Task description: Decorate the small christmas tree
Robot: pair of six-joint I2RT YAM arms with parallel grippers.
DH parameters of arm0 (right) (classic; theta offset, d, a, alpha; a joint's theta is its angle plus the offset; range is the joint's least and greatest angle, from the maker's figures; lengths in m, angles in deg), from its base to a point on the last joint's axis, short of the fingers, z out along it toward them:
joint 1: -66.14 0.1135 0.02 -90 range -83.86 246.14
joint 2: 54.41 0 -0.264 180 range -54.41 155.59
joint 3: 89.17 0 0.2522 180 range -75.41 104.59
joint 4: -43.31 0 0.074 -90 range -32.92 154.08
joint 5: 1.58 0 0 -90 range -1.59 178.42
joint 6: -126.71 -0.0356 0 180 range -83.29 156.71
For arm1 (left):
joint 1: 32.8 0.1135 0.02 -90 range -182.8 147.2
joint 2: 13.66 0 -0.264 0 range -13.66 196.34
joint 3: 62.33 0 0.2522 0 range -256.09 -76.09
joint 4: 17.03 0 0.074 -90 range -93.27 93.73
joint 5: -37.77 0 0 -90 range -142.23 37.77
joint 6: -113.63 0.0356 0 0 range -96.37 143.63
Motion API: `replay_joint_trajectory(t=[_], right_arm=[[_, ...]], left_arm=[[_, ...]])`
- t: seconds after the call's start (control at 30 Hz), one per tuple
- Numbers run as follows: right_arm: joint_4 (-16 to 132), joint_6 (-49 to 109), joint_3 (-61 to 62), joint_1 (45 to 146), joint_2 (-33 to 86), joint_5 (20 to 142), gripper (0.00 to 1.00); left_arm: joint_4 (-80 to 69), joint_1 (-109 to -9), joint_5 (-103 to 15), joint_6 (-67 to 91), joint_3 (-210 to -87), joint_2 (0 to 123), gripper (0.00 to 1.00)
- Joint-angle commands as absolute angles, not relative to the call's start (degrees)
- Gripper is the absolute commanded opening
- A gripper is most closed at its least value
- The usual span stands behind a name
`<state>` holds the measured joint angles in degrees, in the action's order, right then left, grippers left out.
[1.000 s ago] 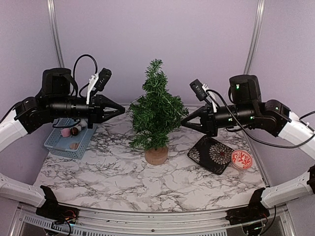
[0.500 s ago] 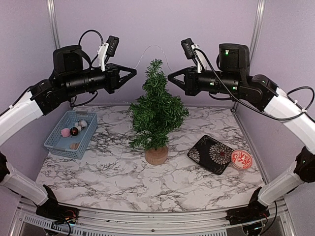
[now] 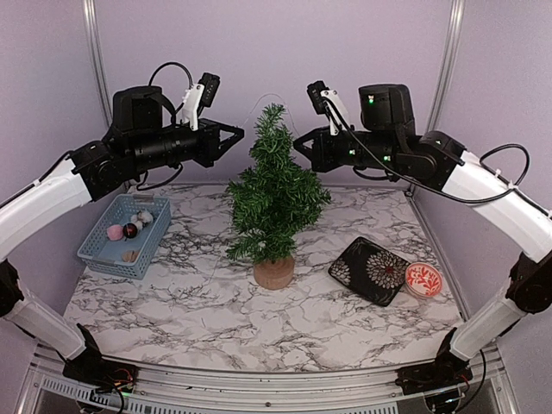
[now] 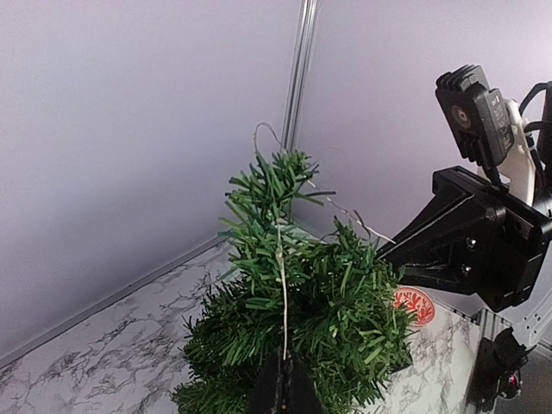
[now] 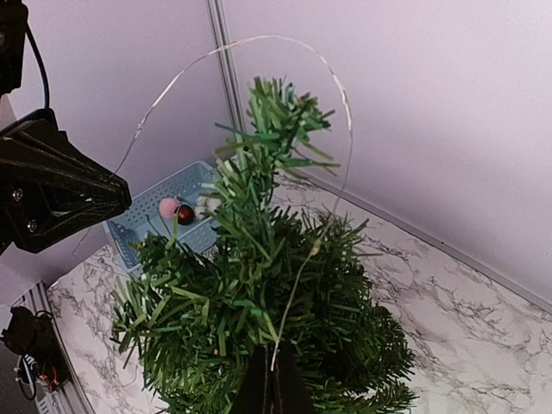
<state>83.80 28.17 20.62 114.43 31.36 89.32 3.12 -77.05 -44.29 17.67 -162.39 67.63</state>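
The small christmas tree point(image 3: 274, 198) stands mid-table on its tan stump point(image 3: 273, 272). A thin light wire point(image 3: 271, 96) arches over its tip, strung between both grippers. My left gripper point(image 3: 241, 134) hovers just left of the treetop, shut on one end of the wire point(image 4: 282, 285). My right gripper point(image 3: 296, 141) hovers just right of the treetop, shut on the other end of the wire point(image 5: 289, 302). In the left wrist view the tree point(image 4: 319, 293) fills the space beyond my left gripper point(image 4: 285, 369). The right wrist view shows the wire looping above the tree point(image 5: 259, 285), ahead of my right gripper point(image 5: 273, 369).
A blue basket point(image 3: 97, 246) with several small ornaments sits at the left. A black patterned plate point(image 3: 373, 270) and a small red round dish point(image 3: 423, 279) lie right of the tree. Purple walls close the back and sides.
Both arms rose from mid-tree height to the treetop and drew closer together. The wire now arches over the tip.
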Motion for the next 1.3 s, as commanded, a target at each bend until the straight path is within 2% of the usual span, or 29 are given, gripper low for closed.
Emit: replay_joint_trajectory(t=[0.0, 0.13, 0.37, 0.53, 0.83, 1.0, 1.27], right_arm=[[80.21, 28.34, 18.84, 114.12, 28.44, 85.53, 0.00], [76.43, 26.96, 18.71, 114.13, 27.36, 84.99, 0.00], [63.90, 24.12, 14.33, 114.20, 23.86, 85.73, 0.00], [55.10, 18.91, 12.73, 114.20, 24.45, 84.33, 0.00], [41.37, 9.37, 10.02, 114.15, 25.60, 84.82, 0.00], [40.82, 8.61, 9.55, 114.04, 24.43, 85.78, 0.00], [51.41, 13.20, 8.65, 113.82, 23.71, 90.46, 0.00]], left_arm=[[1.14, -77.16, -40.55, 18.12, -161.28, 66.35, 0.00], [0.39, -78.35, -32.67, 19.99, -162.83, 67.07, 0.00], [-2.00, -80.49, -31.47, 23.36, -159.30, 63.51, 0.00], [-0.51, -81.97, -25.87, 27.45, -158.44, 62.92, 0.00], [8.41, -86.85, -27.51, 32.70, -158.01, 64.68, 0.00], [8.22, -86.42, -31.39, 31.36, -155.48, 62.86, 0.00], [0.61, -78.78, -35.76, 21.21, -155.11, 60.41, 0.00]])
